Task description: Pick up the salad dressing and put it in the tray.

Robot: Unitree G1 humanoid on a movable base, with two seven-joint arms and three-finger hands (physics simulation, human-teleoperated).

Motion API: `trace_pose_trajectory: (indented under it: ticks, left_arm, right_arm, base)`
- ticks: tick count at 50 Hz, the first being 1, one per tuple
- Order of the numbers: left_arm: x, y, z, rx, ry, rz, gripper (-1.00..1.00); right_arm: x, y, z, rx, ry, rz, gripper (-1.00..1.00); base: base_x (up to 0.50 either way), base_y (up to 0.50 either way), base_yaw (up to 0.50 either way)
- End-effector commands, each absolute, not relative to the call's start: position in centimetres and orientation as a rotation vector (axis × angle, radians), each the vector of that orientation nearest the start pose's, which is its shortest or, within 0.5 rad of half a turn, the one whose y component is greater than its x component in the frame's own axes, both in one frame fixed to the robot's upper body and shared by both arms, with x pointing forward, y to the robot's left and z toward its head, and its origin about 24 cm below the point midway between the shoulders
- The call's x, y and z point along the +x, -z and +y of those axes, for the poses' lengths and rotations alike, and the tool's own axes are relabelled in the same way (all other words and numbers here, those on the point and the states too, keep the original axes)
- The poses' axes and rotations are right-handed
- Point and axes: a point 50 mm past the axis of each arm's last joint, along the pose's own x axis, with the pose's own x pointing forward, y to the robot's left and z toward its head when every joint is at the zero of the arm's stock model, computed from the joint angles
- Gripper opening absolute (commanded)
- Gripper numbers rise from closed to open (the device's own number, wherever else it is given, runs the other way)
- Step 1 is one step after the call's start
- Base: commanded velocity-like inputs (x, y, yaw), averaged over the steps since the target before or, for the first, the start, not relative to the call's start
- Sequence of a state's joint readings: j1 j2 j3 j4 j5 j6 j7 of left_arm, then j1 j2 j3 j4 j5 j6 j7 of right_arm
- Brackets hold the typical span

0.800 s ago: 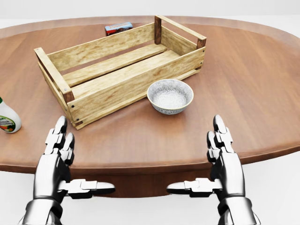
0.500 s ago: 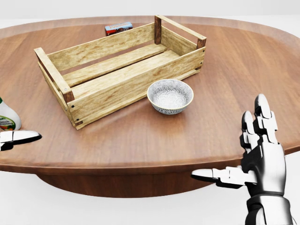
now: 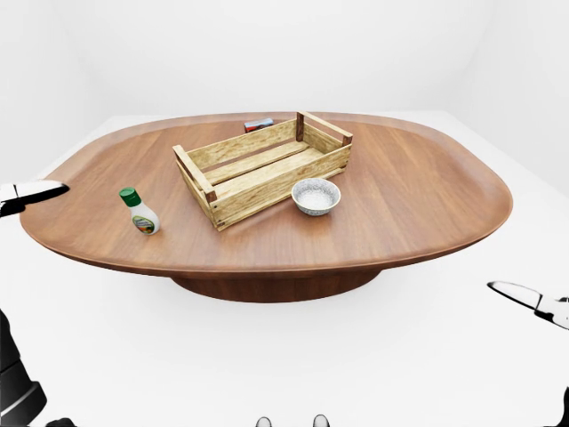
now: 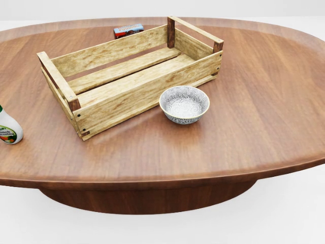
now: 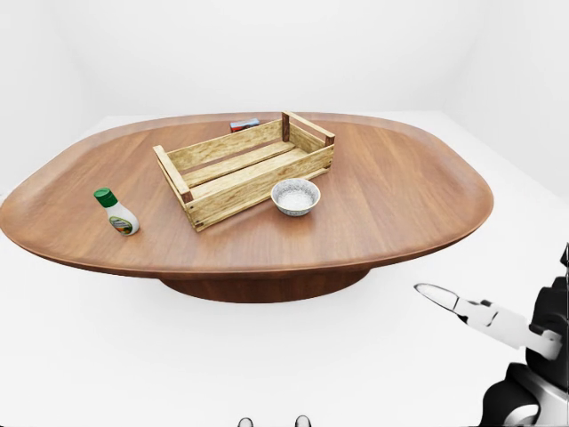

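Clearly the left hand (image 3: 31,193) (grip state cannot be told) hangs well left of the salad dressing (image 3: 140,212), standing apart from the tray (image 3: 262,169); a sideways approach could topple it.

- A broad oval wooden table (image 3: 418,191) on a dark central pedestal, with a glossy reddish-brown top.
- A slatted wooden tray (image 3: 262,169) lies near the table's middle, set at a slant, its long axis running from about 8 o'clock to 2 o'clock in the left-eye view.
- A patterned grey-white bowl (image 3: 316,196) stands just beside the tray, at about 4 o'clock from the tray's middle.
- The salad dressing (image 3: 140,212), a white bottle with a green cap, stands upright well apart from the tray, at about 8 o'clock from it, near the table's left rim.
- A small red-and-blue box (image 4: 128,30) lies behind the tray's far wall, at about 12 o'clock.
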State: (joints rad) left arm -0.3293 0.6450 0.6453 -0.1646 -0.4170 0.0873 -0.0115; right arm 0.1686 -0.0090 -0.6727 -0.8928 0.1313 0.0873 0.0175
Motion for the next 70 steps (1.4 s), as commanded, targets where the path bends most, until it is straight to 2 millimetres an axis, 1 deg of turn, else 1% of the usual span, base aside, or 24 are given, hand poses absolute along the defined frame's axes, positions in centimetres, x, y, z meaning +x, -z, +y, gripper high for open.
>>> trace_pose_trajectory:
  ticks: [1,3,4,5,7,9,11,20,32,38,39,41,48,60,63,67,70]
  left_arm:
    - [21.9,-28.1,36.3,0.173,-0.494,-0.715,1.00]
    - [21.9,-28.1,36.5,0.178,-0.499,-0.711,1.00]
    - [21.8,-28.2,36.6,0.177,-0.502,-0.713,1.00]
    - [21.7,-28.3,36.7,0.178,-0.505,-0.715,1.00]
    - [21.7,-28.2,36.9,0.178,-0.512,-0.706,1.00]
    - [21.9,-28.1,37.2,0.170,-0.520,-0.696,1.00]
    - [22.1,-27.8,37.1,0.168,-0.518,-0.685,1.00]
    - [21.9,-28.1,37.0,0.171,-0.513,-0.697,1.00]
    - [22.1,-27.9,37.1,0.169,-0.509,-0.685,1.00]
    - [22.2,-27.8,36.9,0.167,-0.505,-0.684,1.00]
    - [22.2,-27.8,36.8,0.169,-0.502,-0.683,1.00]
    - [22.1,-27.9,36.8,0.169,-0.501,-0.692,1.00]
    - [21.9,-28.2,36.8,0.172,-0.502,-0.705,1.00]
    - [22.0,-28.1,36.9,0.169,-0.504,-0.696,1.00]
    - [22.0,-28.1,36.9,0.168,-0.504,-0.698,1.00]
    - [22.2,-27.8,36.9,0.164,-0.501,-0.685,1.00]
    - [22.2,-27.8,37.0,0.163,-0.503,-0.683,1.00]
  right_arm:
    - [8.4,-23.0,-26.9,-0.383,0.668,-0.759,1.00]
    - [8.4,-23.2,-27.0,-0.367,0.661,-0.762,1.00]
    - [8.4,-23.3,-26.9,-0.391,0.660,-0.752,1.00]
    - [8.6,-23.4,-26.8,-0.379,0.655,-0.757,1.00]
    - [9.0,-23.3,-26.5,-0.427,0.642,-0.737,1.00]
    - [9.5,-23.4,-26.2,-0.428,0.635,-0.751,1.00]
    - [9.5,-23.4,-26.2,-0.429,0.637,-0.753,1.00]
    - [9.9,-23.4,-25.8,-0.500,0.643,-0.744,1.00]
    - [10.7,-23.6,-25.1,-0.516,0.601,-0.768,1.00]
    - [11.5,-23.7,-24.3,-0.504,0.546,-0.786,1.00]
    - [11.9,-23.7,-23.8,-0.491,0.518,-0.793,1.00]
    - [12.1,-23.7,-23.6,-0.492,0.517,-0.797,1.00]
    - [12.2,-23.7,-23.4,-0.484,0.509,-0.802,1.00]
    - [12.4,-23.8,-23.2,-0.487,0.499,-0.815,1.00]
    - [12.5,-23.9,-23.0,-0.519,0.504,-0.808,1.00]
    - [12.7,-23.7,-22.9,-0.625,0.530,-0.762,1.00]
    - [12.9,-23.7,-22.7,-0.637,0.531,-0.754,1.00]
  base:
    - [0.00,0.00,0.00]
    - [0.00,0.00,0.00]
    - [0.00,0.00,0.00]
    - [0.00,0.50,0.00]
    - [0.00,0.50,0.00]
    - [0.00,0.50,0.00]
    - [0.00,0.50,0.00]
    - [0.00,0.50,0.00]
    - [0.10,0.50,0.00]
    - [0.38,0.38,0.00]
    - [0.46,0.26,0.00]
    - [0.47,0.24,0.00]
    - [0.50,0.18,0.00]
    - [0.50,0.17,0.00]
    - [0.50,0.18,0.00]
    - [0.45,0.32,0.00]
    - [0.31,0.50,0.00]
